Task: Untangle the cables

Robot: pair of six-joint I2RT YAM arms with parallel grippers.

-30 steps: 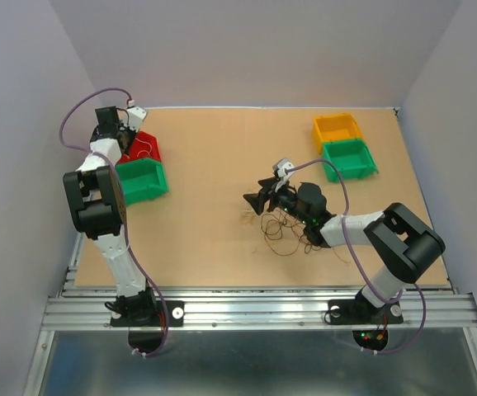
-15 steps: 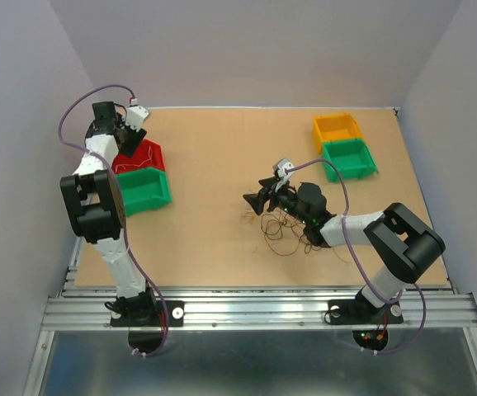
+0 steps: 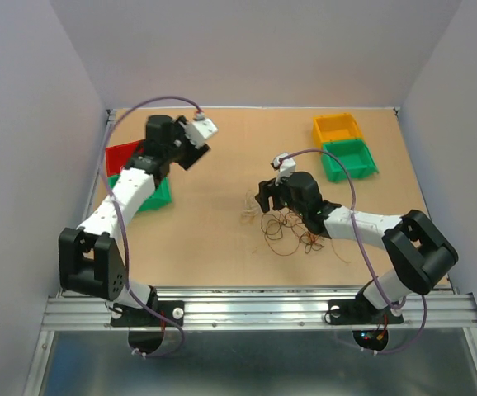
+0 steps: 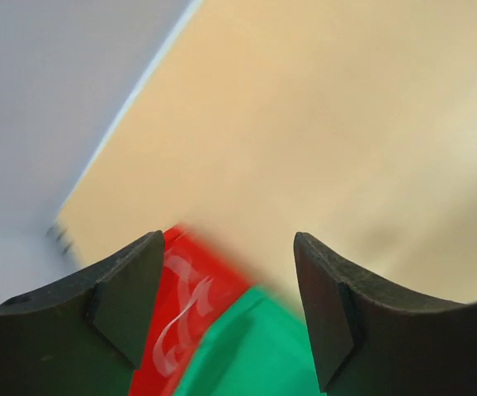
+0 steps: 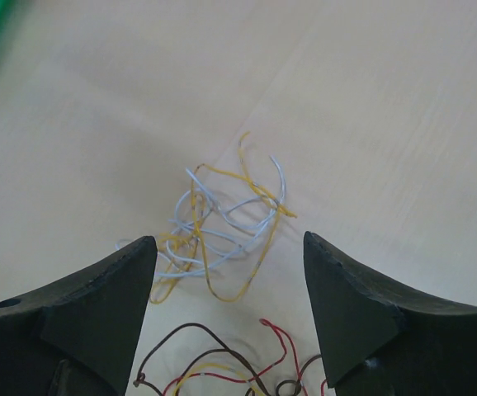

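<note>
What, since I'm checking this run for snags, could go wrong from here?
1. The right gripper, open, hangs over the whitish-yellow knot; its thin strands interlace, so closing may pinch several and tighten it.
2. The brown-red loops lie beside that knot; a pull might drag them along.
3. The left gripper is open high up, to the right of the red bin and green bin; a low sweep could knock them.

Your two arms are built alike: white tube links between chunky black joint housings. On the left arm [image 3: 131,194] and the right arm [image 3: 362,224], a thin purple-grey cable [image 3: 152,102] loops loose along the links, and a small white block [image 3: 204,128] sits near each wrist. Both black bases [image 3: 139,312] bolt onto the silver rail [image 3: 255,307]. Just below the rail by the right base, tiny red and green lights [image 3: 364,336] glow. Your jaws are matte black wedges.
</note>
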